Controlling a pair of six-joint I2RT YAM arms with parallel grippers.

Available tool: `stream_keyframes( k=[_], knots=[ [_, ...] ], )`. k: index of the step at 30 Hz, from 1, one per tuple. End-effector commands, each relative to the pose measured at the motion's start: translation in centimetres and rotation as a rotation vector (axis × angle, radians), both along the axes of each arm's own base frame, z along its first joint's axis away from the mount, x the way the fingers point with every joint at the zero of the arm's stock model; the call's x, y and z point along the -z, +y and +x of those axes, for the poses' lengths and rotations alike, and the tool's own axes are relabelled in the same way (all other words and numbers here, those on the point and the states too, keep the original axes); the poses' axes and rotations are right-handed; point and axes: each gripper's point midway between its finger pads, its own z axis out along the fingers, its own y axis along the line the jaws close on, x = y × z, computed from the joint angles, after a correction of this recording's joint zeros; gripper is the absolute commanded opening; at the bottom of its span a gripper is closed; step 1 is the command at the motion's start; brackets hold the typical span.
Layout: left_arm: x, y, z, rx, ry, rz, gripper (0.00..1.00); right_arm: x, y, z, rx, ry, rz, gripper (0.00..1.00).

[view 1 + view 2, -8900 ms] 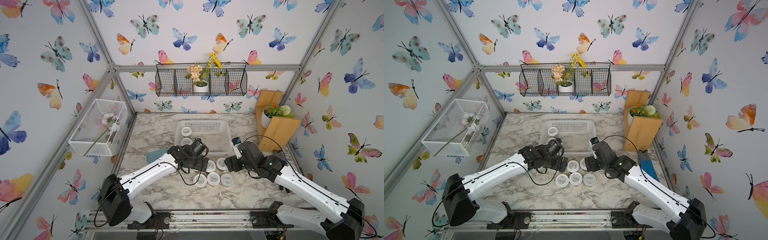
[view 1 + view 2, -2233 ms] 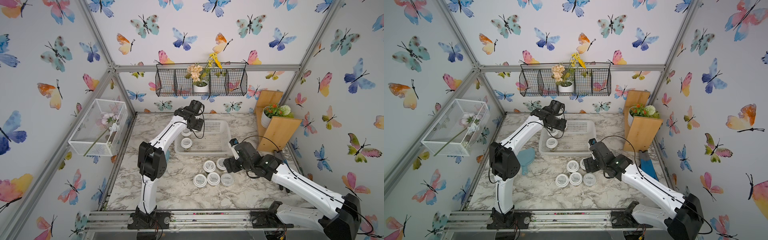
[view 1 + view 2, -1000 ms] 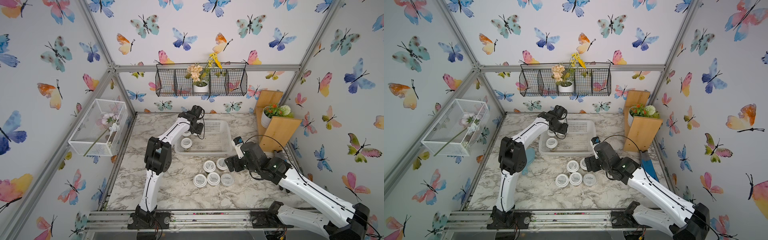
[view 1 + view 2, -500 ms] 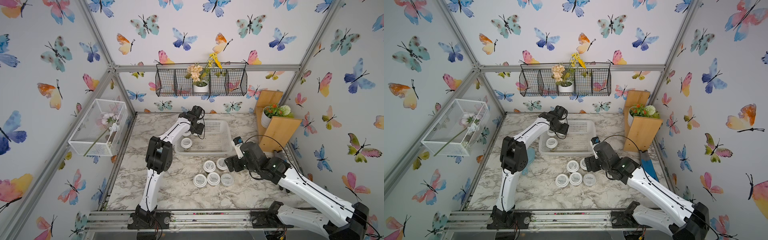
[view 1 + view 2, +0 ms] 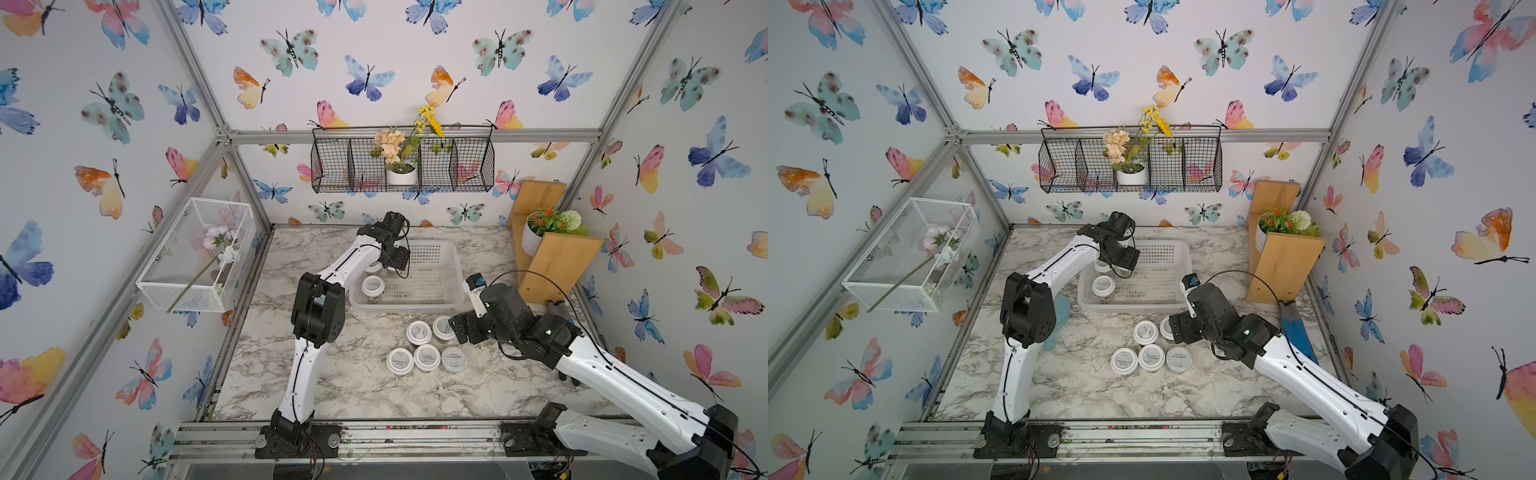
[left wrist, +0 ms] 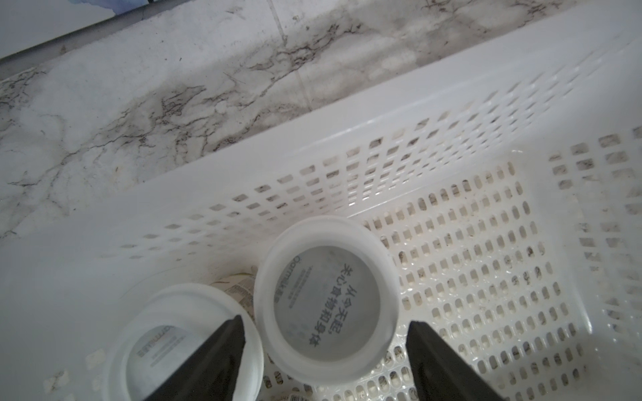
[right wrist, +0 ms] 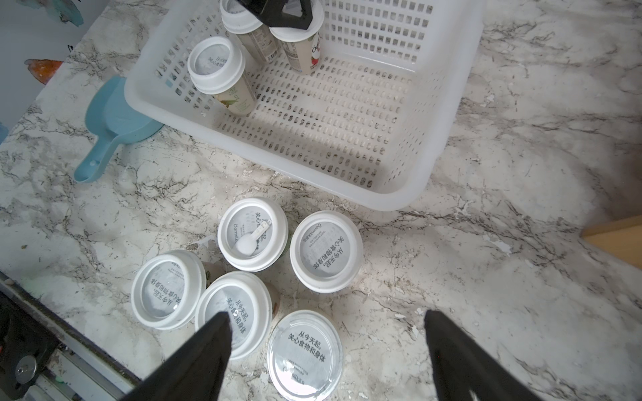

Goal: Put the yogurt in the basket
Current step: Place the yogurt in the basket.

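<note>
The white perforated basket (image 5: 457,270) sits at the back middle of the marble table. Three yogurt cups stand at its left end; one (image 5: 372,286) is nearest the front. My left gripper (image 6: 326,326) is open over the far-left corner. Its black fingers (image 6: 225,347) straddle a white-lidded cup (image 6: 324,295) without touching it. A second cup (image 6: 166,347) stands beside it. Several more yogurt cups (image 5: 427,356) cluster on the table in front of the basket. My right gripper (image 7: 324,316) hangs open above the flat-lidded cup (image 7: 305,354), holding nothing.
A light blue scoop (image 7: 114,118) lies left of the basket. A wooden stand with a potted plant (image 5: 548,257) is at the back right. A black wire basket (image 5: 403,166) hangs on the back wall. A white mesh box (image 5: 195,257) hangs on the left wall.
The left gripper's jaws have opened and let go of the cup in the basket's far-left corner. The right arm has stayed where it was.
</note>
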Motion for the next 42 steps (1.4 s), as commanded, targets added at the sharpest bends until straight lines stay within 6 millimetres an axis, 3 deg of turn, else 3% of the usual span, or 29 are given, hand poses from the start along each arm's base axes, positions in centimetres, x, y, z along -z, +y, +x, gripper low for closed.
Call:
stream_keyframes(
  k=[1, 10, 17, 23, 28, 33, 42],
  knots=[
    [-0.1, -0.4, 0.1, 0.002, -0.001, 0.007, 0.84, 0.3, 0.1, 0.0, -0.001, -0.003, -0.008, 0.9],
    [-4.8, -1.8, -0.2, 0.014, -0.116, -0.014, 0.89, 0.5, 0.0, 0.0, 0.001, 0.002, -0.013, 0.9],
    [-9.4, -2.8, -2.1, 0.025, -0.204, -0.038, 0.9, 0.4, 0.0, 0.1, 0.003, -0.002, -0.013, 0.9],
    [-12.3, -2.9, -6.5, 0.058, -0.228, -0.042, 0.9, 0.3, 0.0, 0.0, 0.002, -0.003, -0.011, 0.9],
    [-11.4, -2.9, -11.4, 0.1, -0.177, 0.024, 0.9, -0.1, -0.4, 0.1, 0.02, -0.017, -0.014, 0.9],
    [-9.5, -0.6, -16.5, 0.077, -0.081, 0.06, 0.9, -0.3, -0.5, 0.2, 0.027, -0.028, -0.006, 0.91],
    [-10.8, 0.3, -22.7, 0.082, -0.049, -0.094, 0.88, -0.4, -1.1, 0.4, 0.055, -0.035, -0.021, 0.92]
  ],
)
